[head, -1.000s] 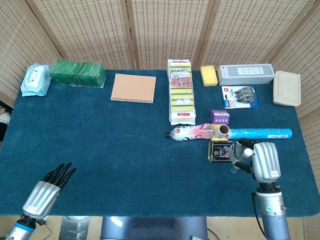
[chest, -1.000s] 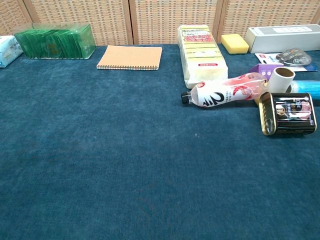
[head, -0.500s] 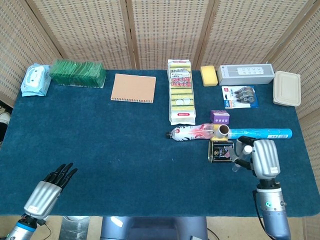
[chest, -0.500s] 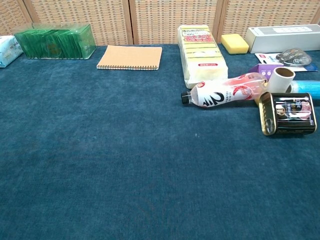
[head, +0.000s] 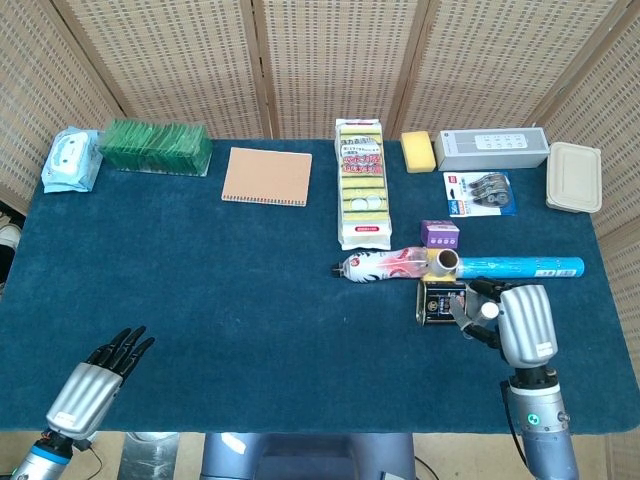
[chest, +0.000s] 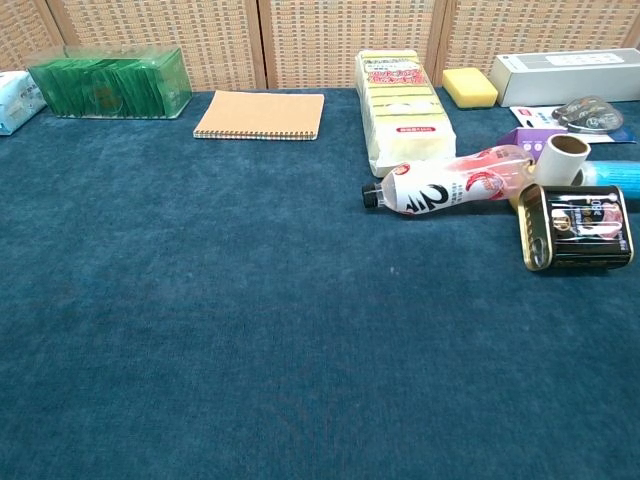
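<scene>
Right hand (head: 512, 322) beside black tin (head: 441, 301) on blue surface (head: 250, 290), fingers curled toward tin; grip not discernible. Left hand (head: 95, 380) at near left edge, fingers extended, holding nothing.

Black-and-gold rectangular tin (head: 441, 301), lying on its side, just below the cardboard-cored roll (head: 446, 262)

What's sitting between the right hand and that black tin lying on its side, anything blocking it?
Nothing visible blocks it. In the head view the right hand sits just right of the black tin, fingers reaching its right end. The pink bottle and blue roll lie behind the tin, not between.
</scene>
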